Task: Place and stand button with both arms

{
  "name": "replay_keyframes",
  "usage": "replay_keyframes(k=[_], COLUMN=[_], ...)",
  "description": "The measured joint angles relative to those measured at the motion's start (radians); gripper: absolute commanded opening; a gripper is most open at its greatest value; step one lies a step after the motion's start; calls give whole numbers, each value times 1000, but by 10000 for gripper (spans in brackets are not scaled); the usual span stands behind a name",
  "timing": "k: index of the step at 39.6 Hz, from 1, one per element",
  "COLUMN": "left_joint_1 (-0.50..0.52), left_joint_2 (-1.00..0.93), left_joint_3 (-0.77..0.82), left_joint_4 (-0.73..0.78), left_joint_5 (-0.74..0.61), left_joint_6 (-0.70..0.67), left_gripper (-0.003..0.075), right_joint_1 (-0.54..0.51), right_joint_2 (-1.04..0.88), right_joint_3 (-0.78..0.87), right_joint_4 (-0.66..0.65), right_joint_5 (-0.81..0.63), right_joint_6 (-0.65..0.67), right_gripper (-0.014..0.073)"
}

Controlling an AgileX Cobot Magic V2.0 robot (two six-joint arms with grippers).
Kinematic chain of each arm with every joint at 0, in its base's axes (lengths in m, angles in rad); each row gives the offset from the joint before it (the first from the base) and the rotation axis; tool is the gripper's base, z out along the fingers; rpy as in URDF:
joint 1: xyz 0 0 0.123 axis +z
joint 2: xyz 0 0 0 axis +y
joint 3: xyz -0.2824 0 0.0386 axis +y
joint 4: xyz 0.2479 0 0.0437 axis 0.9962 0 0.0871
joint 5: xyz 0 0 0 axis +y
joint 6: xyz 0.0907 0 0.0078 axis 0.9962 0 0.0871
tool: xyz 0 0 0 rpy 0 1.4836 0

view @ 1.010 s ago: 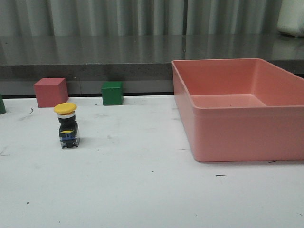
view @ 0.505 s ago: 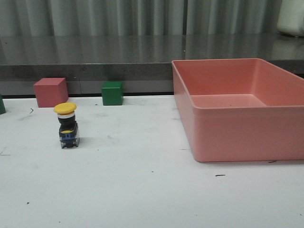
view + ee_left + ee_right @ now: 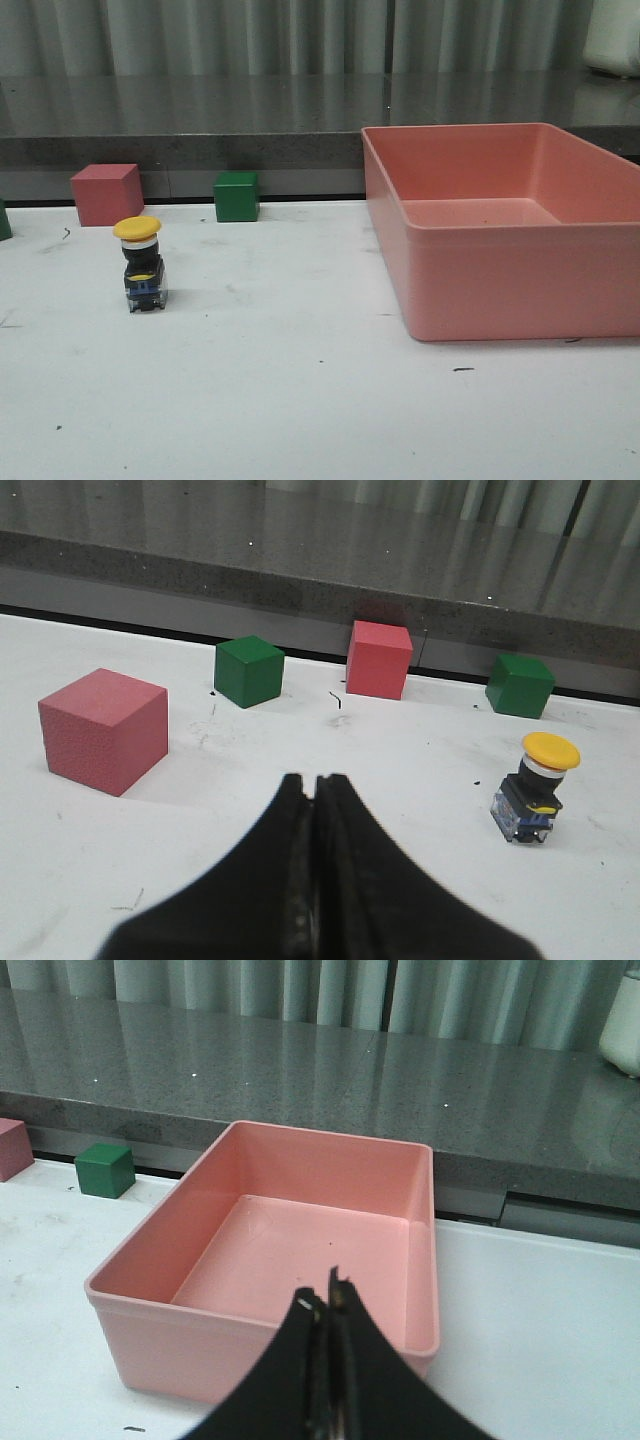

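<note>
We see the button [image 3: 141, 264] standing upright on the white worktop [image 3: 300, 400], its yellow cap on top and its dark blocky base resting flat on the surface. We take the pink bin [image 3: 505, 225] as our landmark: the button sits well apart from it, off to its left in the front view, with bare worktop between the two. Behind the button, farther from the bin's front wall and close to the worktop's back edge, stand a red cube [image 3: 106, 193] and a green cube [image 3: 236, 196]; the green cube lies between the red cube and the bin.

From the left wrist view we see the left end effector [image 3: 316, 798] clenched, its two fingertips pressed together with nothing between them. It hangs over bare worktop, clear of the button [image 3: 535, 785], which stands free and untouched. A second red cube [image 3: 103, 729] and another green cube [image 3: 248, 670] show in this view as well.

From the right wrist view we see the right end effector [image 3: 330, 1305] also clenched and empty, poised short of the near wall of the bin [image 3: 150, 1260].
</note>
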Motion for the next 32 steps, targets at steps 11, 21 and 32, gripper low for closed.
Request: replay_keyframes(k=[11, 21, 32], left_joint_1=[0, 0, 0], left_joint_2=[0, 0, 0], left_joint_3=[0, 0, 0], left_joint_4=[0, 0, 0], left_joint_5=[0, 0, 0], left_joint_6=[0, 0, 0], left_gripper=[-20, -20, -20], right_joint_1=[-18, -135, -186], right_joint_2=[-11, -108, -157], right_joint_3=[98, 286, 314], right_joint_4=[0, 66, 88], right_joint_5=[-77, -176, -127], right_joint_6=[0, 0, 0], right_gripper=[-62, -62, -62])
